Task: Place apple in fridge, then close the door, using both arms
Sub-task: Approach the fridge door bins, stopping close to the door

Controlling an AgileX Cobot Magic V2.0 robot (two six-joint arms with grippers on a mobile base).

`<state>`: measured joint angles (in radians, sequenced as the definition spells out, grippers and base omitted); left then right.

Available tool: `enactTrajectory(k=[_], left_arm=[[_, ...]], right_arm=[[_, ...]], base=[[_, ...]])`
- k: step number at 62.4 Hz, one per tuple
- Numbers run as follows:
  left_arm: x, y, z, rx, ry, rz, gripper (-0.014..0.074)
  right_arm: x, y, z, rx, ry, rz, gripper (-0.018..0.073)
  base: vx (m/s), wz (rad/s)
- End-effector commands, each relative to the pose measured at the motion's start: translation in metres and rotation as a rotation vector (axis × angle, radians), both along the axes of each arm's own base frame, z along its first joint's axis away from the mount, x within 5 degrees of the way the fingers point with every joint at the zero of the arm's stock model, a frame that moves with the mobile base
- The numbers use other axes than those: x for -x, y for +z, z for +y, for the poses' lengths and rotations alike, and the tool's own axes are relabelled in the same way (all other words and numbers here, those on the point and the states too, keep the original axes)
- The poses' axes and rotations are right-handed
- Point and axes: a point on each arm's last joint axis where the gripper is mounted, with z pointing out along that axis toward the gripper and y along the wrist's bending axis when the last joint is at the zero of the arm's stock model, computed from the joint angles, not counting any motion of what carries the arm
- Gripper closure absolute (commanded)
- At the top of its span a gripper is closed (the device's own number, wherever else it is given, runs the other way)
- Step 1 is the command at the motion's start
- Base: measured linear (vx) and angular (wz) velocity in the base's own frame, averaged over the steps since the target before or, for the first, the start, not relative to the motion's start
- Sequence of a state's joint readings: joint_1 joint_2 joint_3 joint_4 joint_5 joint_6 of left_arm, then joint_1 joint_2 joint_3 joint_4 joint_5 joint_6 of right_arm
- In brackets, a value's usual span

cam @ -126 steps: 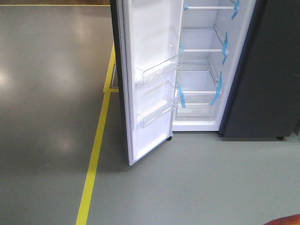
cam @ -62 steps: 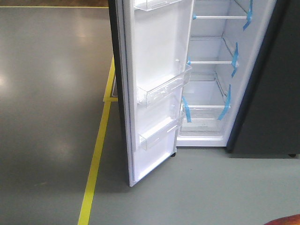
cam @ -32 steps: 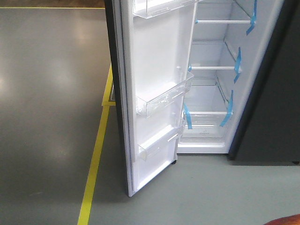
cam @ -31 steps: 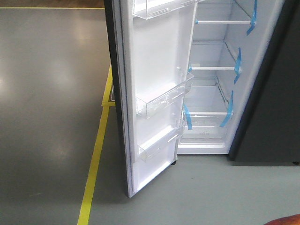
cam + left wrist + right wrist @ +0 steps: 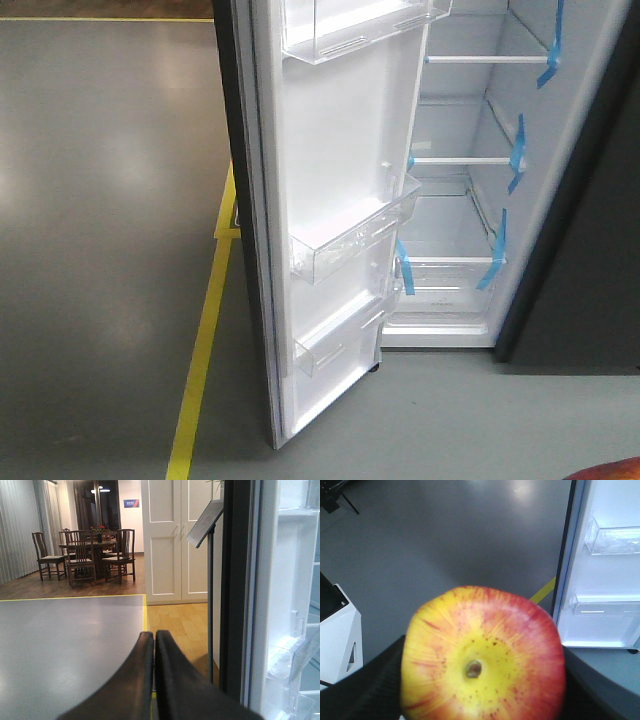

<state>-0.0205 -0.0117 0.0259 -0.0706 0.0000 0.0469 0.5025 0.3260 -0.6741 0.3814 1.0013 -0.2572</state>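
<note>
Front view. Shows the fridge [image 5: 455, 110], white inside, with glass shelves [image 5: 470, 160] marked by blue tape [image 5: 517, 150]. Shows the door [image 5: 340, 150] swung wide open, with clear bins [image 5: 350, 245] on its white side. Catches only a thin red bit of the apple [image 5: 612, 470] down in the bottom right corner, well apart from the fridge. Also shows a yellow line [image 5: 200, 350] on the grey floor [image 5: 100, 200].

Left wrist view. Shows the left gripper [image 5: 154, 635] with its two dark fingers pressed flat together, holding nothing. Looks past the dark edge of the door toward a table and chairs [image 5: 95, 550] far back.

Right wrist view. Fills up with the apple, red and yellow, one end facing the camera. Sits squeezed between the dark fingers [image 5: 370, 690] of the right gripper [image 5: 482, 690], closed snug on the fruit. Shows the door and its bins off to the right, apart from the apple.

Done, by the look of it: apple in hand, door open. Left to do: put the apple on a shelf, let go, pull back, then push the door closed.
</note>
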Motion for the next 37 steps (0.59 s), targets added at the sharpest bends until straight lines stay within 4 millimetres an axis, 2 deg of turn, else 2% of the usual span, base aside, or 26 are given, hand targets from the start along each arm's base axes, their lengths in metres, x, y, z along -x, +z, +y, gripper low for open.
enactTrajectory(k=[1,37], left_arm=[[0.0009,0.0003,0.0005,0.007,0.005,-0.067,0.0603],[0.0009,0.0003,0.0005,0.007,0.005,-0.067,0.0603]], right_arm=[[-0.0027,0.0137,0.0017,-0.069,-0.014,-0.061,0.0165],[-0.0027,0.0137,0.0017,-0.069,-0.014,-0.061,0.0165]], base=[[0.14,0.01],[0.14,0.01]])
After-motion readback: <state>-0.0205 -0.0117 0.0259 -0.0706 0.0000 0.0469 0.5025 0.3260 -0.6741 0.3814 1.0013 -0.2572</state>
